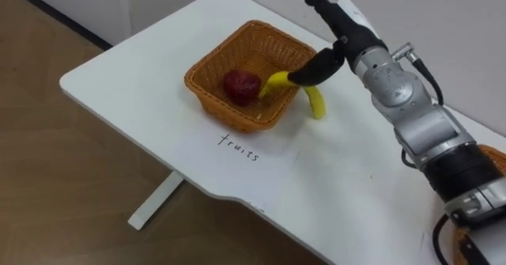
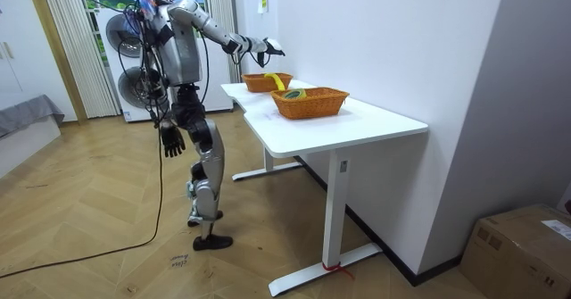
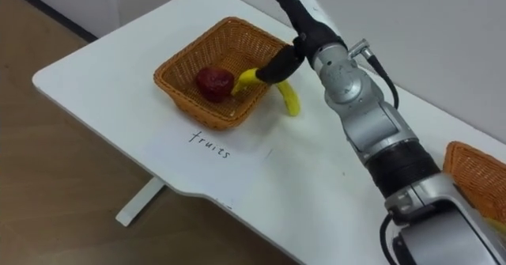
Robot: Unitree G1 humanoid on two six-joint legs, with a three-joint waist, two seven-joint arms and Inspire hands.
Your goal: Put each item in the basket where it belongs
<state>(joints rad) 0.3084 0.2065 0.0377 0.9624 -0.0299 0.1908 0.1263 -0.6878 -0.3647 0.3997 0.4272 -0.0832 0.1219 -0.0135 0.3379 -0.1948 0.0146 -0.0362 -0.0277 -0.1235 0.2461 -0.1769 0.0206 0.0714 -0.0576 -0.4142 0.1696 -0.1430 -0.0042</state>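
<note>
A wicker fruit basket point(image 1: 207, 99) stands on the white table point(image 1: 142, 75), with a handwritten label point(image 1: 239, 147) in front of it. A red fruit point(image 1: 241, 85) lies inside. A yellow banana point(image 1: 316, 103) hangs over the basket's right rim, one end inside and the other on the table. My right hand point(image 1: 340, 24) hovers just above that rim, open with the fingers stretched out and the thumb pointing down at the banana. My left hand point(image 2: 171, 141) hangs relaxed at my side in the room view.
A second wicker basket point(image 3: 474, 166) stands further right on the table, and in the room view point(image 2: 310, 103) it holds something yellow and green. The table's front edge is close. A cardboard box point(image 2: 522, 245) sits on the floor by the wall.
</note>
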